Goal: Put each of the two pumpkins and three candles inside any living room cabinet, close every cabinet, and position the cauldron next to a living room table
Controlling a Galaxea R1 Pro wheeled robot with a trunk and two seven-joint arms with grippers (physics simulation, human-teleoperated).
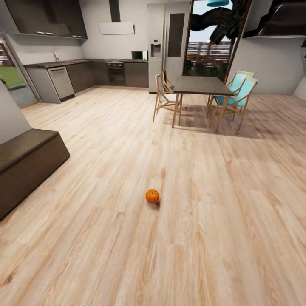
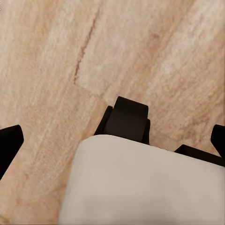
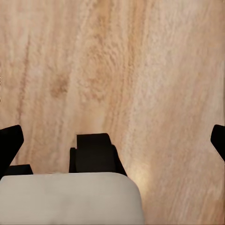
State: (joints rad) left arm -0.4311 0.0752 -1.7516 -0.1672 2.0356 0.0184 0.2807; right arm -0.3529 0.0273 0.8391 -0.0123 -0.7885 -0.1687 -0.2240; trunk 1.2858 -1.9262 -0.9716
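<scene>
One pumpkin (image 1: 152,195) sits alone on the wood floor (image 1: 221,238), well apart from the low dark cabinet (image 1: 25,165). Left gripper (image 2: 112,140) and right gripper (image 3: 112,140) both hang over bare floor, fingers spread wide with nothing between.

Wood floor (image 1: 238,238), pumpkin (image 1: 152,195) resting on it

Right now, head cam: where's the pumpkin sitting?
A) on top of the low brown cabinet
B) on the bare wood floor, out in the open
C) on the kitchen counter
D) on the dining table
B: the pumpkin rests on the wood floor, apart from the low dark-brown cabinet at the view's left and well short of the dining table farther back.
</scene>
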